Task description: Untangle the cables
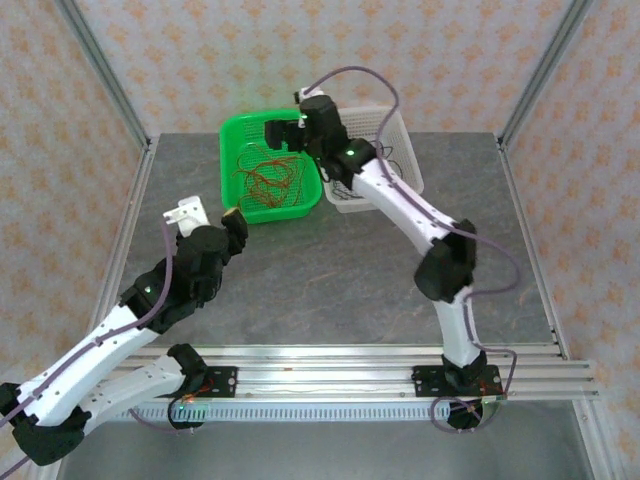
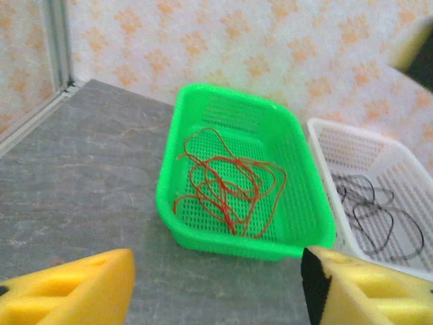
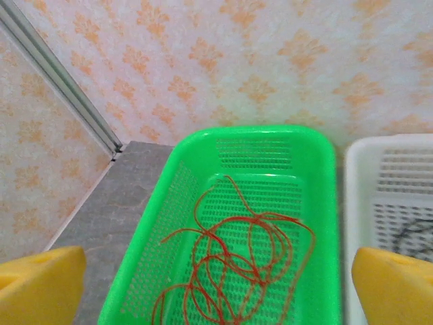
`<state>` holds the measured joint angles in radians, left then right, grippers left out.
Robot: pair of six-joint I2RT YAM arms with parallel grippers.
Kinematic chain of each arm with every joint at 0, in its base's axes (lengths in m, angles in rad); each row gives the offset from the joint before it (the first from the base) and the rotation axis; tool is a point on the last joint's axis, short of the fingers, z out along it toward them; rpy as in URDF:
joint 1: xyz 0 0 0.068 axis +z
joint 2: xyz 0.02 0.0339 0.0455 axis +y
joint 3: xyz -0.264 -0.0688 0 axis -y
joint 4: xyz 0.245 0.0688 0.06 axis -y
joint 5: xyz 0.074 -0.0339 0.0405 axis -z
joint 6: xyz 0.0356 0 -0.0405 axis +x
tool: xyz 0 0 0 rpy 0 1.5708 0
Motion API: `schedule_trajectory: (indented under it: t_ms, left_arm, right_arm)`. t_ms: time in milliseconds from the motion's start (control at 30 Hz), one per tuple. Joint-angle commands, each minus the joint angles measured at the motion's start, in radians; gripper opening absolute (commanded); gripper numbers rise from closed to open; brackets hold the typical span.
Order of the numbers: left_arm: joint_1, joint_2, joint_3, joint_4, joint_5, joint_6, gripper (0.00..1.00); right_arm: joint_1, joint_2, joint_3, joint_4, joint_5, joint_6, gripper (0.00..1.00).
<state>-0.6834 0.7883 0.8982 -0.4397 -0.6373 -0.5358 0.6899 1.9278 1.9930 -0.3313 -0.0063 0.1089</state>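
Red cables (image 2: 230, 186) lie in a loose tangle on the floor of the green basket (image 2: 169, 203), also seen as red cables (image 3: 250, 261) and red cables (image 1: 268, 178). Black cables (image 2: 379, 217) lie coiled in the white basket (image 2: 325, 145) to its right. My right gripper (image 1: 280, 132) hovers over the far right part of the green basket (image 1: 232, 135), open, its yellow fingers (image 3: 40, 288) wide apart above the red tangle with nothing between them. My left gripper (image 2: 216, 291) stands open over the bare table, short of the green basket's near left corner.
The white basket (image 1: 398, 135) touches the green one on its right side. Grey tabletop (image 1: 330, 270) spreads between the baskets and the arm bases. Metal frame posts (image 1: 105, 75) and patterned walls close in the back and sides.
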Motion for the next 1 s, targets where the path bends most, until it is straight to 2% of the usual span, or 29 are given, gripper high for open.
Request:
schedule_trajectory:
  t_ms: [0,100,200,300,367,467,600,667,833,900,967]
  left_arm:
    - [0.044,-0.034,-0.063,0.200,-0.095,0.146,0.56]
    - [0.115,-0.037,-0.121,0.344,-0.119,0.214,0.51]
    - [0.176,-0.029,-0.215,0.525,-0.090,0.313,0.55]
    - [0.203,-0.009,-0.363,0.795,-0.085,0.472,0.58]
    - [0.220,0.030,-0.491,1.048,-0.127,0.577,0.58]
    - [0.261,0.126,-0.658,1.386,-0.162,0.665,0.56]
    - [0.345,0.305,-0.770,1.642,-0.130,0.602,0.56]
    - [0.359,0.407,-0.797,1.763,-0.153,0.597,0.56]
    - [0.376,0.698,-0.881,2.246,-0.180,0.685,0.58]
    - [0.396,0.767,-0.876,2.279,-0.140,0.659,0.59]
    - [0.408,0.798,-0.838,2.262,-0.097,0.690,0.60]
  right_arm:
    - [-0.004,-0.206,-0.236,0.125,0.117,-0.043,1.00]
    - [-0.008,-0.416,-0.523,0.266,0.206,-0.051,1.00]
    - [-0.017,-0.637,-0.809,0.416,0.297,-0.081,0.99]
    - [-0.038,-0.863,-1.083,0.576,0.387,-0.115,1.00]
    - [-0.057,-1.000,-1.239,0.649,0.479,-0.109,1.00]
    - [-0.100,-1.151,-1.389,0.655,0.526,-0.110,1.00]
    - [-0.150,-1.244,-1.524,0.614,0.554,-0.081,1.00]
    - [-0.163,-1.258,-1.583,0.624,0.575,-0.063,1.00]
    - [-0.206,-1.261,-1.730,0.731,0.542,-0.044,1.00]
    - [-0.225,-1.257,-1.774,0.783,0.541,-0.046,1.00]
    - [-0.252,-1.249,-1.826,0.843,0.543,-0.055,1.00]
